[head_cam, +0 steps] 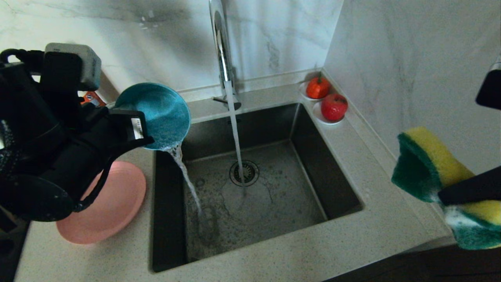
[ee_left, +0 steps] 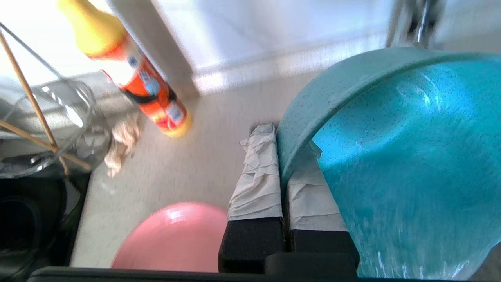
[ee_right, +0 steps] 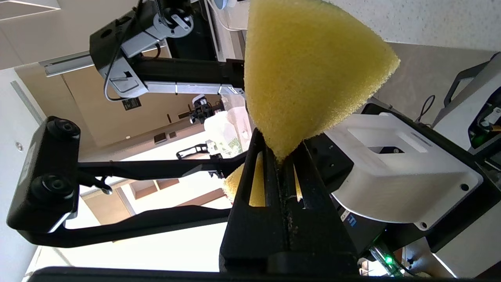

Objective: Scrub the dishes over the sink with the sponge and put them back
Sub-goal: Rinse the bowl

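Observation:
My left gripper [head_cam: 145, 138] [ee_left: 280, 135] is shut on the rim of the teal bowl [head_cam: 156, 111] [ee_left: 391, 156]. It holds the bowl tilted over the left rim of the sink [head_cam: 274, 203], and water pours out of the bowl into the basin. The tap [head_cam: 221, 47] is running onto the drain [head_cam: 244, 172]. The pink plate [head_cam: 113, 207] [ee_left: 176, 235] lies on the counter left of the sink, partly behind my left arm. Off to the right, above the counter edge, my right gripper [head_cam: 462, 192] [ee_right: 280, 156] is shut on the yellow and green sponge [head_cam: 434, 168] [ee_right: 309, 70], squeezing its middle.
Two white saucers with red fruit [head_cam: 318, 88] [head_cam: 334, 107] sit at the sink's far right corner by the wall. An orange spray bottle [ee_left: 148, 90], a beige rag [ee_left: 121, 145] and a clear glass bowl [ee_left: 51, 117] stand on the counter at the far left.

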Controlling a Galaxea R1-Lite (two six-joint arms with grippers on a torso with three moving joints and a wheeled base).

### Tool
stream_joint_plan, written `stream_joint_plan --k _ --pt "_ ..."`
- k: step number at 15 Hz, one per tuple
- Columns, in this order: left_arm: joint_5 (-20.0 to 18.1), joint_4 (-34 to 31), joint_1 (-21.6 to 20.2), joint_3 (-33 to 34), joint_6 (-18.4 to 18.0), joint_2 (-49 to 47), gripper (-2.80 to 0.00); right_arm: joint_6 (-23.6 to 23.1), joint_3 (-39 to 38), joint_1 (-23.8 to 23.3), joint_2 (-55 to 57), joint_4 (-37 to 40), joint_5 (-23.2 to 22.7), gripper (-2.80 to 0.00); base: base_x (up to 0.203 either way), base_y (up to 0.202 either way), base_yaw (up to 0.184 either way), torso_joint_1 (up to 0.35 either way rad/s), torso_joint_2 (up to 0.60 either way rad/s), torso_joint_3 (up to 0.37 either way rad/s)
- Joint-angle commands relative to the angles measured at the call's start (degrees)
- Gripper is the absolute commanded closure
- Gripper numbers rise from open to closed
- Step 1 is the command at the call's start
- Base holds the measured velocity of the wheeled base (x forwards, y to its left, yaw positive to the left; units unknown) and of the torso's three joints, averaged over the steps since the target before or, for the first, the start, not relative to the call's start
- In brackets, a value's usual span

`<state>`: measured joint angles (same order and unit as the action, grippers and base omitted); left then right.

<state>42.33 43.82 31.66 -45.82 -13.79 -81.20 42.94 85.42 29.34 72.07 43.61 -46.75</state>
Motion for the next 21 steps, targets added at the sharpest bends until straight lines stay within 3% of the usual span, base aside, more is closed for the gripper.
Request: stream_joint_plan --k 1,4,7,12,13,16,21 --pt "0.2 3.6 0.0 0.9 -0.1 0.0 0.00 0.3 0.9 0.0 0.4 0.2 -0.3 0.00 0.000 0.000 0.000 0.000 0.00 0.000" --pt "-0.3 10.7 0.0 3.0 -1.2 -0.4 0.00 0.2 0.6 -0.5 0.8 0.2 -0.3 0.00 0.000 0.000 0.000 0.000 0.00 0.000" --pt "-3.2 20.1 0.0 6.7 -4.9 -0.6 0.00 0.1 0.2 -0.8 0.8 0.2 -0.3 0.00 0.000 0.000 0.000 0.000 0.00 0.000" --pt "-5.6 41.9 0.0 11.9 -13.0 -4.8 0.00 0.0 0.3 -0.9 1.2 0.2 -0.4 0.00 0.000 0.000 0.000 0.000 0.00 0.000" --pt "-6.9 43.8 0.0 13.0 -14.8 -5.6 0.00 0.0 0.4 -0.9 1.3 0.1 -0.4 0.00 0.000 0.000 0.000 0.000 0.00 0.000" --pt "-8.3 43.8 0.0 12.6 -15.5 -5.4 0.00 0.1 0.3 -0.9 1.3 0.2 -0.4 0.00 0.000 0.000 0.000 0.000 0.00 0.000" --pt "-8.6 43.8 0.1 9.6 -17.8 -2.7 0.00 0.3 0.6 -0.9 0.9 0.2 -0.4 0.00 0.000 0.000 0.000 0.000 0.00 0.000"
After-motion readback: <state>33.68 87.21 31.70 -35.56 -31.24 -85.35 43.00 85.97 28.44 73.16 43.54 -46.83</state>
